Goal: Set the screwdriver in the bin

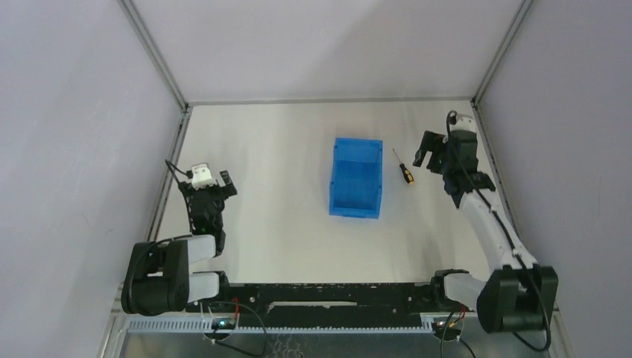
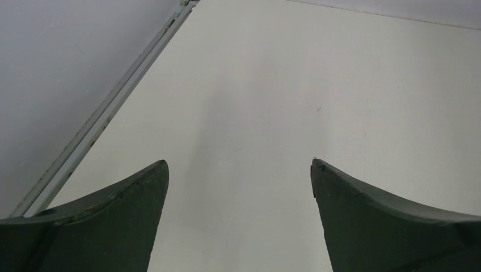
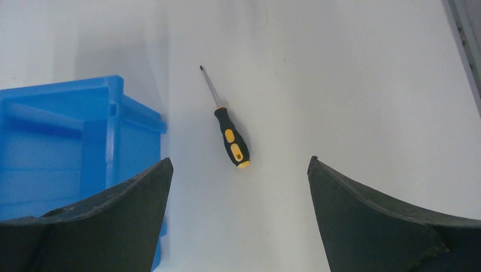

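Note:
The screwdriver (image 1: 403,168), with a black and yellow handle and a thin dark shaft, lies on the white table just right of the blue bin (image 1: 356,177). My right gripper (image 1: 426,154) is open and empty, a little to the right of the screwdriver. In the right wrist view the screwdriver (image 3: 231,137) lies ahead of the open gripper (image 3: 239,164), handle end nearest, and the bin (image 3: 62,141) is at the left. My left gripper (image 1: 223,179) is open and empty at the table's left side, far from both; the left wrist view (image 2: 239,164) shows only bare table between its fingers.
Grey walls with metal corner posts close in the table on the left (image 1: 175,127), right (image 1: 484,134) and back. A metal rail (image 2: 108,107) runs along the left edge. The arm bases and a black cable track (image 1: 328,294) sit at the near edge.

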Controlling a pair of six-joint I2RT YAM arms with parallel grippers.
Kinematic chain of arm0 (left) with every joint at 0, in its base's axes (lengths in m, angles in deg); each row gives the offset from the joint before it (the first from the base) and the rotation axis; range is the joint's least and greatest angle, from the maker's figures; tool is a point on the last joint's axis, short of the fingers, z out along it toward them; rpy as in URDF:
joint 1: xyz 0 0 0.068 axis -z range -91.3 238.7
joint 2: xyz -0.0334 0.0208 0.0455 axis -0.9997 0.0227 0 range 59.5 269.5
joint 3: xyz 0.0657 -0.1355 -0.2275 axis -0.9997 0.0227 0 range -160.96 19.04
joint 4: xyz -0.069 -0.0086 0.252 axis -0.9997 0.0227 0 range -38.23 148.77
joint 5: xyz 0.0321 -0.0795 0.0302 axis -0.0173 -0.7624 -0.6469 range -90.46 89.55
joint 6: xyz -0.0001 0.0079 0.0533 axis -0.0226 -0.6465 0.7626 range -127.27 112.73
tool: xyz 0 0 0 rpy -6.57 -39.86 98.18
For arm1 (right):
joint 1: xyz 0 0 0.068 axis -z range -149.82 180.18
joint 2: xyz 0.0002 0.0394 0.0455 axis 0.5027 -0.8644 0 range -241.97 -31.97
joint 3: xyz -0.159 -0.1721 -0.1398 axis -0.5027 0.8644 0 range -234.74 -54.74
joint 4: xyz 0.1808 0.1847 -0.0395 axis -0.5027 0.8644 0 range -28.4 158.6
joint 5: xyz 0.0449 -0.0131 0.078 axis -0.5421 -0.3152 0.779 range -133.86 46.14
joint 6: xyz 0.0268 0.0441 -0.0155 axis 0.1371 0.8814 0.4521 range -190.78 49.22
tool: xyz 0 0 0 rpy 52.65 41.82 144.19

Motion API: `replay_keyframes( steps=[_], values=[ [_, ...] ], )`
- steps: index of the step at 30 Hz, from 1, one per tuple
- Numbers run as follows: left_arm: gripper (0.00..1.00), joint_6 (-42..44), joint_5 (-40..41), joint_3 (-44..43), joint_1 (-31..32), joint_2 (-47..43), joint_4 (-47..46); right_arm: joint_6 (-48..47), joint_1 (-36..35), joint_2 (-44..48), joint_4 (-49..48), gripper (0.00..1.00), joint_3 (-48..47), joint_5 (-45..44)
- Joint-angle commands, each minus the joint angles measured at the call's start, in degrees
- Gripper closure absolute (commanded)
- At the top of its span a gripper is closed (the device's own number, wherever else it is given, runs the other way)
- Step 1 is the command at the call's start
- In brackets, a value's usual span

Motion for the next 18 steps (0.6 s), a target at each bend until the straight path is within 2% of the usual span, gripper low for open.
replay_keyframes(
  steps=[1, 6, 12, 18],
  values=[
    [0.00, 0.9, -0.1, -1.8, 0.2, -0.4, -1.9, -2.6, -0.4, -9.1, 16.8, 0.05, -10.1, -0.2],
    [0.00, 0.9, -0.1, -1.8, 0.2, -0.4, -1.9, -6.3, -2.4, -19.6, 20.5, 0.07, -18.1, -1.6],
    [0.00, 0.9, -0.1, -1.8, 0.2, -0.4, -1.9, -7.4, -3.9, -31.4, 18.5, 0.11, -22.4, -0.4],
    [0.00, 0.9, -0.1, -1.8, 0.2, -0.4, -1.9, -9.2, -4.0, -42.0, 17.9, 0.20, -28.3, 0.7]
  ],
)
